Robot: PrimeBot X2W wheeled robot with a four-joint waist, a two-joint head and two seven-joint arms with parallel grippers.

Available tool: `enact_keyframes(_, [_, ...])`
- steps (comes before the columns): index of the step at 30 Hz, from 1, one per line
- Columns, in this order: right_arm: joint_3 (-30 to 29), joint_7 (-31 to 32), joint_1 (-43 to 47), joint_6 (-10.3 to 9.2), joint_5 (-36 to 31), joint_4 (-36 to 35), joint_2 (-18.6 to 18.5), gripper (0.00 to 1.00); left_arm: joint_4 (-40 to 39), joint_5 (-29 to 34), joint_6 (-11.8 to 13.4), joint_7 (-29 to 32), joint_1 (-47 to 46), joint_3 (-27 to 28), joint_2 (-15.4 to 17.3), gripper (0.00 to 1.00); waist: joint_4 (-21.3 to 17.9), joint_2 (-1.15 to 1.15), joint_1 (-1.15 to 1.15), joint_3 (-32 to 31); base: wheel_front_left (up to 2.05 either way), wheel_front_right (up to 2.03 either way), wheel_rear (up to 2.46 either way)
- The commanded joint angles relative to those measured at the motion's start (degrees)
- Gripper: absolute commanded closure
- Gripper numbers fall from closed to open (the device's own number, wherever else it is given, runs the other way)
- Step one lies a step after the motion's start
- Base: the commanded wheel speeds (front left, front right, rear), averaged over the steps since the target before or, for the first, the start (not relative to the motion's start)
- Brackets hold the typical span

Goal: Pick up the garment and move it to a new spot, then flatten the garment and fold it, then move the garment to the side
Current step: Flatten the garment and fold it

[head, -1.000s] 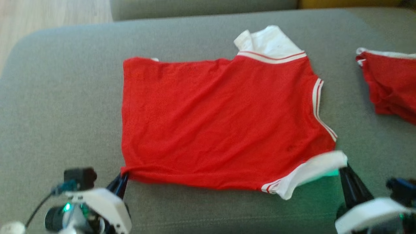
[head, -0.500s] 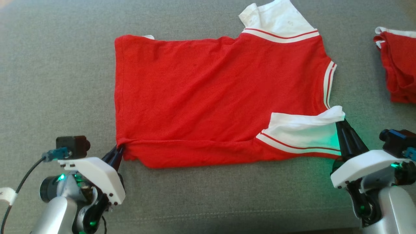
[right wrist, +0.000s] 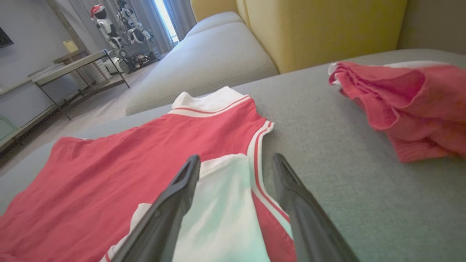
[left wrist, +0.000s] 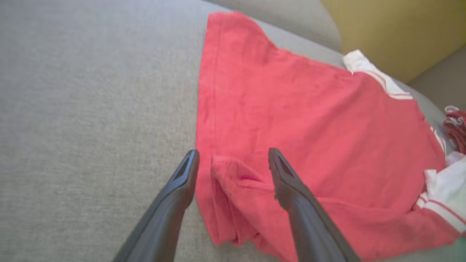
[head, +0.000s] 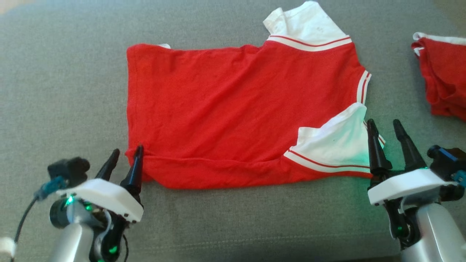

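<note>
The garment (head: 236, 109) lay spread on the grey cushion (head: 54, 91), with its long axis running from our left to our right. Our left gripper (head: 127, 150) stood wide open over the near hem corner. Our right gripper (head: 383, 122) stood wide open beside the white sleeve (head: 335, 145). Both held nothing. We judged each arm equally near to its own end.
</note>
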Motion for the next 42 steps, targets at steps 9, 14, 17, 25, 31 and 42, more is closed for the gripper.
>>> enact_keyframes(9, [0.6,-4.1,3.0,-0.04,-6.2,-8.0,-0.5,0.0,-3.8,6.3,3.6,-16.1,2.2,3.3,-1.9,0.0,0.2,0.0,0.0,-4.4,0.0,0.0,0.0])
enact_keyframes(14, [0.8,-3.1,6.2,-0.04,-9.4,-12.2,0.6,0.0,-3.6,9.9,4.2,-18.9,4.7,3.0,-2.6,0.0,-0.2,0.0,0.0,-6.7,0.0,0.0,0.0])
enact_keyframes(17, [0.8,-2.3,8.7,-0.04,-10.6,-14.0,1.2,0.0,-2.8,11.9,4.4,-19.3,6.9,2.8,-2.7,0.0,-0.4,0.0,0.0,-8.1,0.0,0.0,0.0])
enact_keyframes(25, [0.3,-0.6,13.5,-0.04,-11.5,-16.5,2.7,0.0,-2.3,14.8,4.1,-19.5,10.4,3.8,-3.9,0.0,-0.5,0.0,0.0,-10.1,0.0,0.0,0.0])
enact_keyframes(31, [0.3,-0.2,13.9,-0.04,-11.7,-17.1,3.1,0.0,-2.3,16.4,3.2,-19.5,10.4,4.1,-4.2,0.0,-0.4,0.0,0.0,-10.3,0.0,0.0,0.0])
enact_keyframes(42, [-0.2,1.6,13.7,-0.04,-11.0,-13.9,3.6,0.0,1.9,15.8,-0.3,-16.7,8.7,2.4,-4.6,0.0,-0.3,0.0,0.0,-9.2,0.0,0.0,0.0])
